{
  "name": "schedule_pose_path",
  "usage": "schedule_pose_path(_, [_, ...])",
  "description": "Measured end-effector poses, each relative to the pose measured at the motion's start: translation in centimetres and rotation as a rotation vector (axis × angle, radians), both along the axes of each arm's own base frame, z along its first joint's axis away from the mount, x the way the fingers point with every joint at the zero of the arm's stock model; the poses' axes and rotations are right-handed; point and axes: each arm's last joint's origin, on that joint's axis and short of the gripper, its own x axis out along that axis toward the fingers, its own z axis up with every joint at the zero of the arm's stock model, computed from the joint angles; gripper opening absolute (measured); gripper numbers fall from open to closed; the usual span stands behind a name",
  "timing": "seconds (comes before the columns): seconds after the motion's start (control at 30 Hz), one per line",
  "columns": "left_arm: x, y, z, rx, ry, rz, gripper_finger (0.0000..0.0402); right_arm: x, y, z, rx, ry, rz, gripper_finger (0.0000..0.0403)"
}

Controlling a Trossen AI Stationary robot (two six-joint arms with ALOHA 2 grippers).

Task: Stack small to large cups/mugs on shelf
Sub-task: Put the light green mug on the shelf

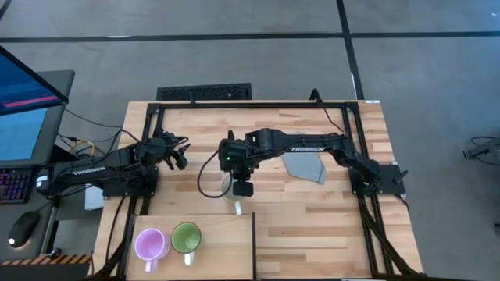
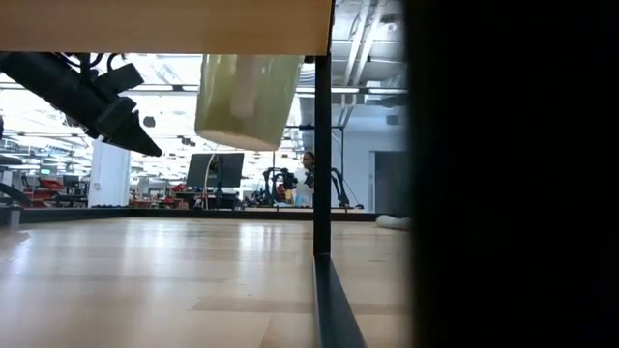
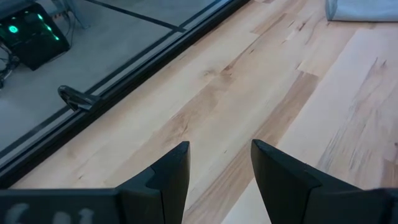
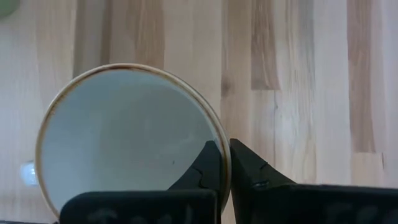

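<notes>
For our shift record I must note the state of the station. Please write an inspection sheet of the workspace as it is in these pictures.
Surface: striped wooden plank tabletop; pale smooth wooden shelf board at its near left corner.
Job's things: light purple handled mug and green handled mug stand side by side on the shelf board; cream-white mug is held clear of the table.
Clutter: grey folded cloth on the tabletop.
Claws: right claw pinches the white mug's rim; left claw open, empty, over the left side.
Cables: black cable loops by the right arm.
Surroundings: grey floor, monitor at left.
</notes>
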Motion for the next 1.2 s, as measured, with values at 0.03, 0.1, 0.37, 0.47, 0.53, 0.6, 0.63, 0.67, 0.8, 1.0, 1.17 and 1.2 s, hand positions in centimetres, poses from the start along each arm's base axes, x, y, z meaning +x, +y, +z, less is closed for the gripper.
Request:
schedule_pose_path(0.03, [0.0, 0.0, 0.0, 0.0, 0.0, 0.0, 0.0163, 0.2, 0.0, -0.5, -0.001, 0.009, 0.001, 0.0024])
schedule_pose_path(0.1, [0.0, 0.0, 0.0, 0.0, 0.0, -0.001, 0.0163, 0.8, -0.2, -1.5, -0.001, 0.021, -0.006, 0.0024])
schedule_pose_path(0.37, [0.0, 0.0, 0.0, -0.006, -0.002, 0.002, 0.0163, 1.9, -0.1, -4.4, 0.012, 0.09, 0.018, 0.0024])
schedule_pose_path(0.47, [0.0, 0.0, 0.0, -0.014, -0.005, -0.004, 0.0163, 2.5, 0.1, -5.7, 0.027, 0.102, 0.03, 0.0024])
schedule_pose_path(0.53, [0.0, 0.0, -0.1, -0.018, -0.005, -0.01, 0.0163, 2.6, 0.2, -6.0, 0.041, 0.109, 0.041, 0.0024])
schedule_pose_path(0.6, [0.0, -0.1, 0.0, -0.022, -0.009, -0.014, 0.0163, 2.8, 0.2, -6.3, 0.041, 0.109, 0.046, 0.0024])
schedule_pose_path(0.63, [0.0, -0.1, -0.1, -0.023, -0.007, -0.014, 0.0163, 2.9, 0.2, -6.4, 0.046, 0.097, 0.047, 0.0024])
schedule_pose_path(0.67, [0.0, -0.1, -0.1, -0.022, -0.005, -0.011, 0.0163, 3.1, 0.2, -6.6, 0.05, 0.091, 0.047, 0.0024])
schedule_pose_path(0.8, [0.0, -0.1, -0.1, -0.023, -0.006, -0.014, 0.0163, 3.1, 0.1, -6.8, 0.04, 0.097, 0.062, 0.0024])
schedule_pose_path(1.0, [0.0, -0.1, -0.1, -0.023, -0.005, -0.013, 0.0163, 3.3, 0.1, -6.7, 0.04, 0.079, 0.061, 0.0024])
schedule_pose_path(1.17, [0.0, -0.1, -0.1, -0.023, -0.005, -0.012, 0.0163, 3.5, -0.3, -7.4, 0.037, 0.094, 0.052, 0.0024])
schedule_pose_path(1.2, [0.0, -0.1, -0.1, -0.023, -0.005, -0.012, 0.0163, 3.4, -0.3, -7.6, 0.033, 0.106, 0.053, 0.0024])
